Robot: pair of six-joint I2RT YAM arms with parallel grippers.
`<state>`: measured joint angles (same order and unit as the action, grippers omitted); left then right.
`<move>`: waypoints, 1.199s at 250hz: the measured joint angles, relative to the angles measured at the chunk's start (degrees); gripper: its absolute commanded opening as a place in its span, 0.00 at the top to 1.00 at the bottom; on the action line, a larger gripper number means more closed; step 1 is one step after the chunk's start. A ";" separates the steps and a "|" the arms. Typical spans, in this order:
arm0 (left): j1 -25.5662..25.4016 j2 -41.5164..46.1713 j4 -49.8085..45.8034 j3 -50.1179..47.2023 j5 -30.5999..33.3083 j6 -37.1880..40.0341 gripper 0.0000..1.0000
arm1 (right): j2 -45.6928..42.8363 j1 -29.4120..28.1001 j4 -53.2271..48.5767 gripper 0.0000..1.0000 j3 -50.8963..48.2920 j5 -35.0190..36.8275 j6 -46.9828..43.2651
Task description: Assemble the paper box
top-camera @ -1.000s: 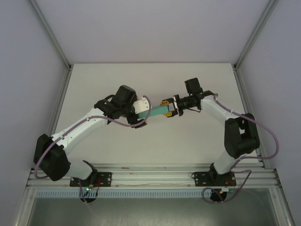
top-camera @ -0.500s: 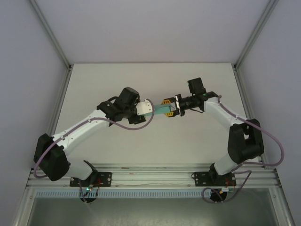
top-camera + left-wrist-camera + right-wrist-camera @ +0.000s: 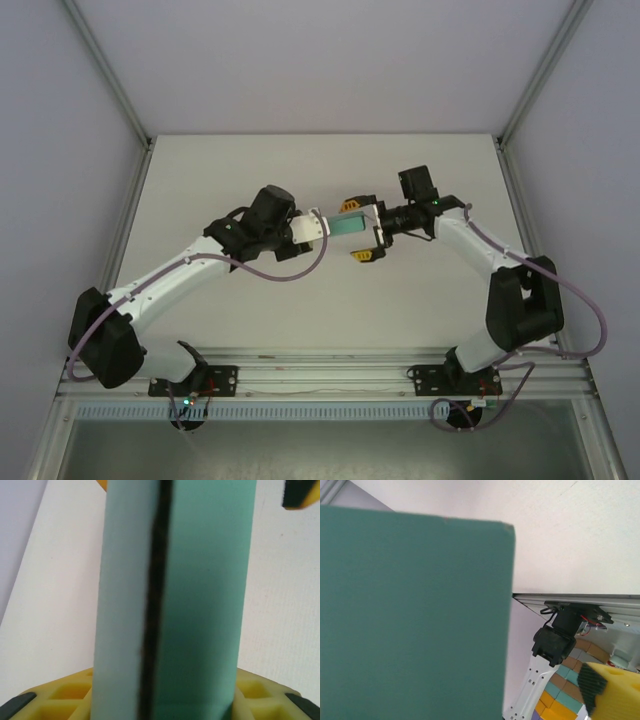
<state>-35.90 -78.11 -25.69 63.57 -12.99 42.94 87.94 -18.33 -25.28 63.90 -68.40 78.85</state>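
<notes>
The paper box is a slim teal-green closed box held in the air over the middle of the table. My left gripper is shut on its left end. In the left wrist view the box rises from between the yellow fingers, with a dark seam down its face. My right gripper stands open at the box's right end, one yellow finger above it and one finger below it, apart from the card. In the right wrist view the box covers the left side, with one finger at the lower right.
The white table lies below both arms, with grey walls and metal frame rails at its sides. The left arm's base and a coloured block pattern show in the right wrist view.
My right gripper, shut on the box's right end before, has opened wide. My left gripper has closed on the box's left end.
</notes>
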 measured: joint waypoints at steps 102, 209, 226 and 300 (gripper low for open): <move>1.27 -9.64 -8.57 1.25 -5.49 -3.13 0.60 | -8.02 13.99 -10.86 0.00 4.20 24.06 -24.46; 6.67 -17.70 -16.63 7.61 -17.40 -2.40 0.59 | -21.20 13.35 -4.63 0.07 -2.56 34.10 -69.96; 6.67 -19.52 -18.14 9.29 -18.14 -1.62 0.59 | -21.14 11.87 -5.49 0.09 -3.39 33.31 -76.48; 6.67 -26.80 -23.32 17.05 -19.15 0.66 0.59 | -16.72 -1.03 -11.43 0.17 -2.12 35.47 -97.11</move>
<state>-29.23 -104.90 -49.01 80.62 -32.14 43.59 71.22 -19.35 -36.71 61.78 -32.93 -18.26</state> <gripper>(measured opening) 0.435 0.854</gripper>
